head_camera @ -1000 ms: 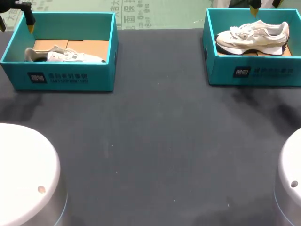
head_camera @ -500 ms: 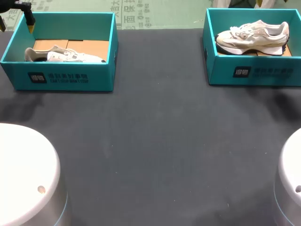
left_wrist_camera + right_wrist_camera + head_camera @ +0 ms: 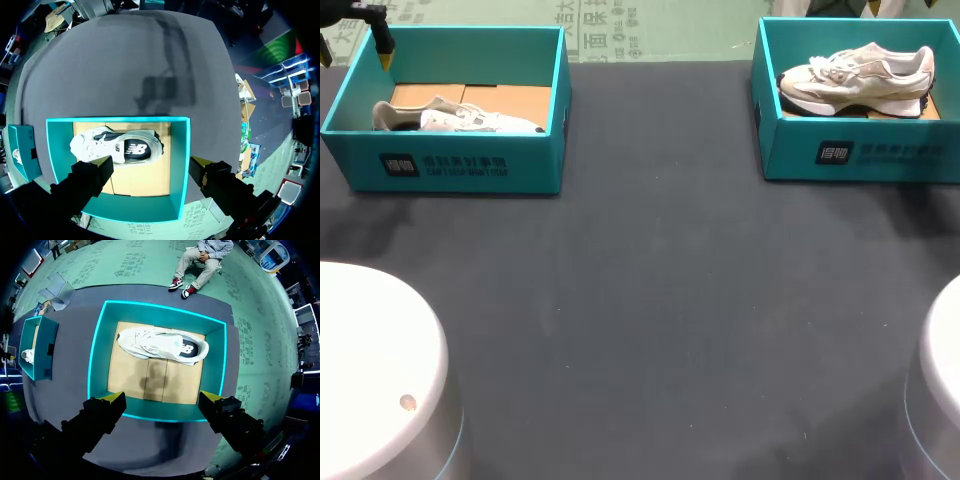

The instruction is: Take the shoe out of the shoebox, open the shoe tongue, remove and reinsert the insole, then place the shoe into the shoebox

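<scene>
Two teal shoeboxes stand at the far side of the table. The left shoebox (image 3: 445, 165) holds a white shoe (image 3: 455, 119) lying against its near wall. The right shoebox (image 3: 860, 152) holds a beige shoe (image 3: 855, 78) on brown cardboard. My left gripper (image 3: 151, 163) hangs open high above the left shoebox (image 3: 180, 165) and its white shoe (image 3: 117, 147); one yellow fingertip (image 3: 386, 58) shows at that box's far left corner. My right gripper (image 3: 162, 398) is open, high above the right shoebox (image 3: 97, 357), over its near wall, with the shoe (image 3: 162, 345) ahead of it.
The dark table cloth (image 3: 650, 300) stretches between and in front of the boxes. Two white round arm bases (image 3: 370, 380) fill the near corners. In each wrist view the other box (image 3: 37, 347) shows off to the side.
My right gripper has moved, and its yellow tip has slipped out past the far edge of the head view. The left gripper, boxes and shoes have not moved.
</scene>
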You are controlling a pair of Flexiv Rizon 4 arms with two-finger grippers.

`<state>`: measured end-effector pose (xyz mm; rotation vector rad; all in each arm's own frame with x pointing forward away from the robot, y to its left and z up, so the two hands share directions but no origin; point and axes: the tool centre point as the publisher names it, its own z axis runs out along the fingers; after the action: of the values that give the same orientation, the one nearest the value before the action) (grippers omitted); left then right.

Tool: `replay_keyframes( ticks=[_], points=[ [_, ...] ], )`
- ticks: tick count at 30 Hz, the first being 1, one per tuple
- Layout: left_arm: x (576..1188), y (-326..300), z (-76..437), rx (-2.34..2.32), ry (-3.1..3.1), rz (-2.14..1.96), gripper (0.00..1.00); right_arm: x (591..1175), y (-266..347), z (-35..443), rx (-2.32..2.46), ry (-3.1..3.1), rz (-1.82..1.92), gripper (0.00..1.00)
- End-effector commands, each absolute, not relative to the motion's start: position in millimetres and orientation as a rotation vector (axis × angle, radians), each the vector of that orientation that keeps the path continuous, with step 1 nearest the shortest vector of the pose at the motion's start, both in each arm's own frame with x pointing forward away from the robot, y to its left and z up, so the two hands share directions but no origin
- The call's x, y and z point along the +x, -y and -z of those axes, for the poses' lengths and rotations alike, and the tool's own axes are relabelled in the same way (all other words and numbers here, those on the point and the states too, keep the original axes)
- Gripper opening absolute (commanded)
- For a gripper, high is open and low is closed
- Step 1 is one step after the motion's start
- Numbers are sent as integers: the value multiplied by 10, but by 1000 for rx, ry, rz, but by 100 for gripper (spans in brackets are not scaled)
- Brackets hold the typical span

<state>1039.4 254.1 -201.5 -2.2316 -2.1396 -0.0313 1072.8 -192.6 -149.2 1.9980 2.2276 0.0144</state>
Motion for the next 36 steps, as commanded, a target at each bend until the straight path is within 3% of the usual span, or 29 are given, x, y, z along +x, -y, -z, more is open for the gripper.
replay_keyframes(
  ticks=[1,15,36],
  points=[
    [10391,-2544,2009,-2231,2139,33,100,10719,1928,1489,1997,-2227,-15,100],
    [10391,-2544,2009,-2231,2139,33,100,11383,2554,2019,2400,-1876,200,100],
    [10391,-2544,2009,-2231,2139,33,100,11624,3019,2642,2443,-1757,247,100]
  ],
)
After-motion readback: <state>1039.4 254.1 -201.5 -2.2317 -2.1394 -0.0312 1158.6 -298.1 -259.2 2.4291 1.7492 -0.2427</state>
